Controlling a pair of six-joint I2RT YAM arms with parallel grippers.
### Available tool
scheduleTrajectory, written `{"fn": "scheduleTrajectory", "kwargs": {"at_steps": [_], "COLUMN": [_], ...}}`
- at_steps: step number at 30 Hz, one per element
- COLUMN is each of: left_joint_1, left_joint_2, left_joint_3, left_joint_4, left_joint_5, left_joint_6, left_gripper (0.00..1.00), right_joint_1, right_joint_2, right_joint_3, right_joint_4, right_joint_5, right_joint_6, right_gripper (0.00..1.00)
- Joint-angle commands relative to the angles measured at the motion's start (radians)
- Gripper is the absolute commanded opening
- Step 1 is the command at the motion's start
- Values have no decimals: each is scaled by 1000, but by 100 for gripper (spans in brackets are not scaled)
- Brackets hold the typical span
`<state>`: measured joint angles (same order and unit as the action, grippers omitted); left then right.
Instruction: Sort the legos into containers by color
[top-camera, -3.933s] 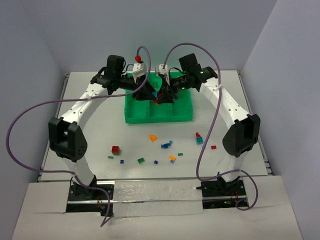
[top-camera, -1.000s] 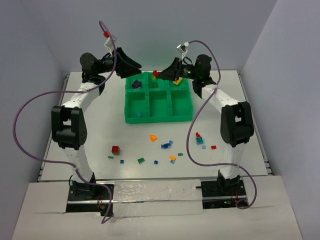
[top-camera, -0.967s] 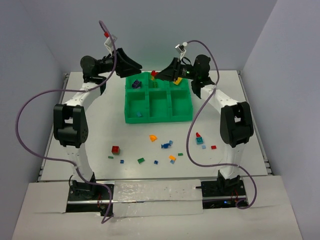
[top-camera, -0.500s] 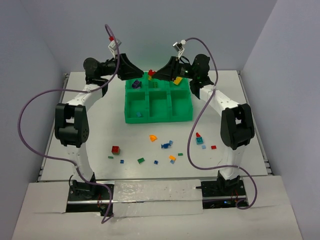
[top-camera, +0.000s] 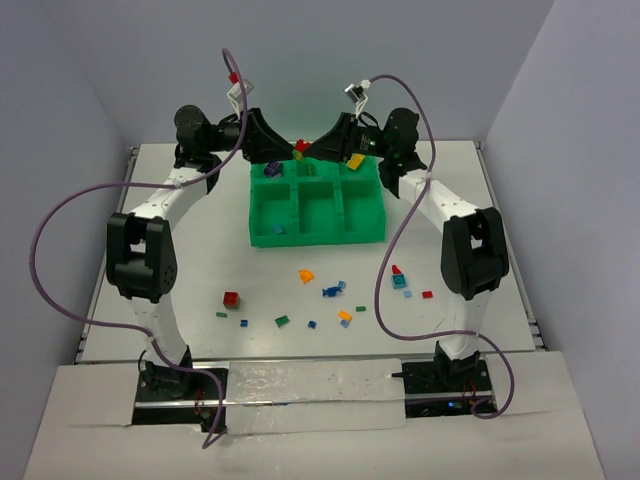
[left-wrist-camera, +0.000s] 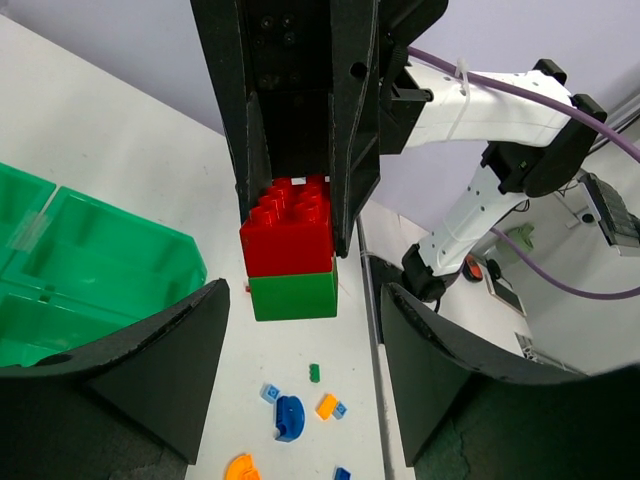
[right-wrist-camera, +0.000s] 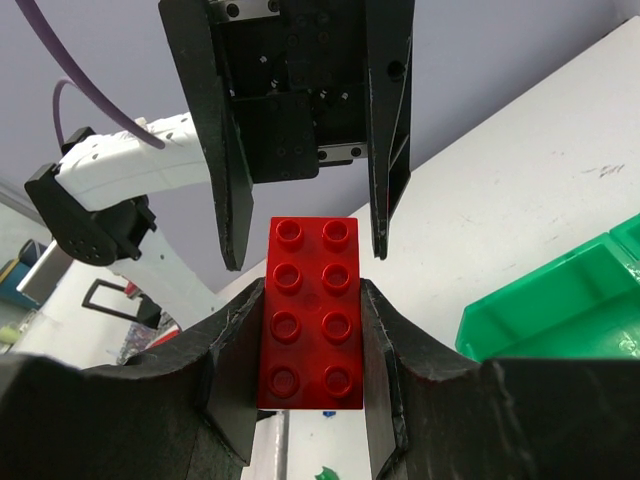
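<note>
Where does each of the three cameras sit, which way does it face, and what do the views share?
Top external: above and behind the bases, looking down on table, green tray and both arms; left gripper and right gripper meet at the tray's far end.
Left wrist: on the left arm, looking past its own open fingers at the right gripper.
Right wrist: on the right arm, facing the left gripper; own fingers clamp the red brick.
Shared: all show the red brick.

One tray (top-camera: 262, 238), six compartments (top-camera: 318, 208). Roughly thirteen loose legos (top-camera: 306, 275) on table (top-camera: 200, 260). Two arms (top-camera: 150, 205).
</note>
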<state>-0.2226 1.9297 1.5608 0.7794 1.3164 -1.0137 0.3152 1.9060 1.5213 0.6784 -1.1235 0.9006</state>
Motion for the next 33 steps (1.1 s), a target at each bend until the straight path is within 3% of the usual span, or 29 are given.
{"fn": "scheduleTrajectory", "kwargs": {"at_steps": [1, 7, 10, 16, 21, 25, 30, 33], "left_joint_1": [-15, -22, -24, -26, -26, -26, -26, -26], "left_joint_2": [-32, -26, -22, -13, -26, -66, -104, -109], "left_joint_3": [15, 23, 30, 29, -6, -38, -27, -27], "left_joint_4": [34, 44, 42, 64, 21, -185, -632, -785], "left_joint_5": [13, 12, 9, 13, 17, 4, -58, -109], "left_joint_6": [-12, -22, -23, -55, -8, 191, 632, 757], "left_gripper": [69, 63, 54, 28, 0, 0, 0, 0], "right_joint_1": [12, 16, 17, 19, 7, -15, -36, -51], "right_joint_2": [-48, -47, -45, -45, -42, -21, -2, -8], "right_joint_3": [55, 62, 66, 73, 91, 140, 194, 195], "right_joint_4": [31, 9, 2, -18, -30, -30, -33, -38], "right_joint_5": [-1, 4, 8, 28, 74, 90, 103, 103], "right_joint_6": [-10, -36, -41, -62, -75, -68, -65, -69], "right_gripper": [0, 0, 0, 0, 0, 0, 0, 0]}}
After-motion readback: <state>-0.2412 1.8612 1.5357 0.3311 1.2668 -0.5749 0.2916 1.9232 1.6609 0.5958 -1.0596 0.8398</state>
